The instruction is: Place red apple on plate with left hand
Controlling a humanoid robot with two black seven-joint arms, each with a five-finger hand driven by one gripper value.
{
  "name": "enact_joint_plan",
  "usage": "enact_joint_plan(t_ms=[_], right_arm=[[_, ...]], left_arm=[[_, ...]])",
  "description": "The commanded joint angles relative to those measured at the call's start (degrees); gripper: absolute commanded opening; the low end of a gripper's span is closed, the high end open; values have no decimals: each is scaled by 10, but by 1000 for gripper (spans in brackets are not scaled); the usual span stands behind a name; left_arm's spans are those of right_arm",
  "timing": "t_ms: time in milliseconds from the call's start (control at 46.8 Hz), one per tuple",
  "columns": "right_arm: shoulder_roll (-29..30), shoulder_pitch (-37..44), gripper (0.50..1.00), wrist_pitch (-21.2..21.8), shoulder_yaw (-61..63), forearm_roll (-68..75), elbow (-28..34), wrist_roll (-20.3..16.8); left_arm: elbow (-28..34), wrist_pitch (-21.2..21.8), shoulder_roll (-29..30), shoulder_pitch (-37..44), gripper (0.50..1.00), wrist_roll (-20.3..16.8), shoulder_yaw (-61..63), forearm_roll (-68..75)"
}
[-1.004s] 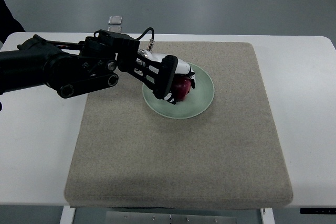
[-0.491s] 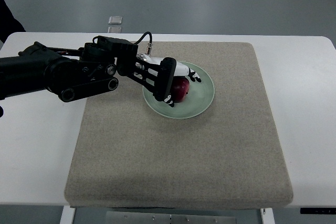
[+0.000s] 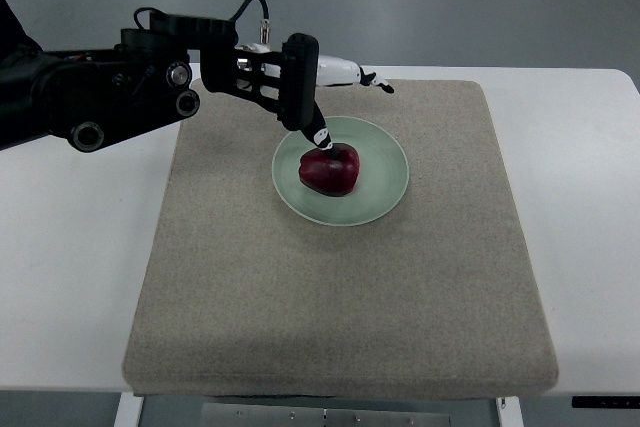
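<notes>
1. Bench point(image 3: 590, 237): white top, spanning the full width of the top view; grey floor beyond its far edge.

2. Mat point(image 3: 340, 287): beige, coarse-textured, roughly square, lying flat on the bench and covering most of its middle.

3. Left arm point(image 3: 90, 102): black, jointed, entering from the picture's left edge and reaching across the mat's far-left corner. A black cable loops above its wrist.

4. Plate point(image 3: 385, 162): pale green, round, shallow, set on the far half of the mat, on the mat's centre line.

5. Left hand point(image 3: 305, 82): black and white, held above the mat's far edge and the plate's far-left rim. Fingers are spread apart and hold nothing. 1 finger point(image 3: 370, 77) stretches right along the mat's far edge; another points down toward the plate, its tip just beside the top of the fruit, and contact cannot be told.

6. Red apple point(image 3: 330, 172): dark red, resting on the plate, left of the plate's centre, free of any grasp.

7. 2 small pale flat items point(image 3: 218, 39): on the floor beyond the bench's far edge, fully hidden by the arm; too small to identify.
</notes>
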Motion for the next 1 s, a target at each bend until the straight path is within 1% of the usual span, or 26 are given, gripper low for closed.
enact_joint_plan(t_ms=[0,85,150,192,363,427,491,619,705,769,812,854,918,983], right_arm=[[0,0,930,0,-1,0,0,0],[0,0,930,0,0,0,0,0],[0,0,930,0,0,0,0,0],[0,0,930,-1,0,0,0,0],[0,0,930,0,0,0,0,0],[0,0,930,0,-1,0,0,0],[0,0,930,-1,0,0,0,0],[0,0,930,0,0,0,0,0],[0,0,930,0,-1,0,0,0],[0,0,930,-1,-1,0,0,0],[0,0,930,0,0,0,0,0],[0,0,930,-1,0,0,0,0],[0,0,930,-1,0,0,0,0],[0,0,930,0,-1,1,0,0]], left_arm=[[3,3,18,6,994,0,-39,-27],[11,14,37,8,994,1,-61,-88],[23,32,43,11,992,1,-70,-155],[36,55,45,14,994,1,-76,-202],[93,177,47,23,994,-1,-80,-387],[104,209,46,28,994,-6,-81,-459],[110,232,47,31,994,-9,-81,-536],[131,234,46,44,1000,-10,-103,-702],[149,224,41,67,1000,-35,-149,-797],[153,200,41,96,1000,-53,-193,-848],[157,181,41,122,1000,-57,-227,-871],[162,173,39,148,1000,-57,-256,-883],[175,172,35,180,1000,-57,-302,-887],[192,172,10,203,1000,-57,-347,-888]])
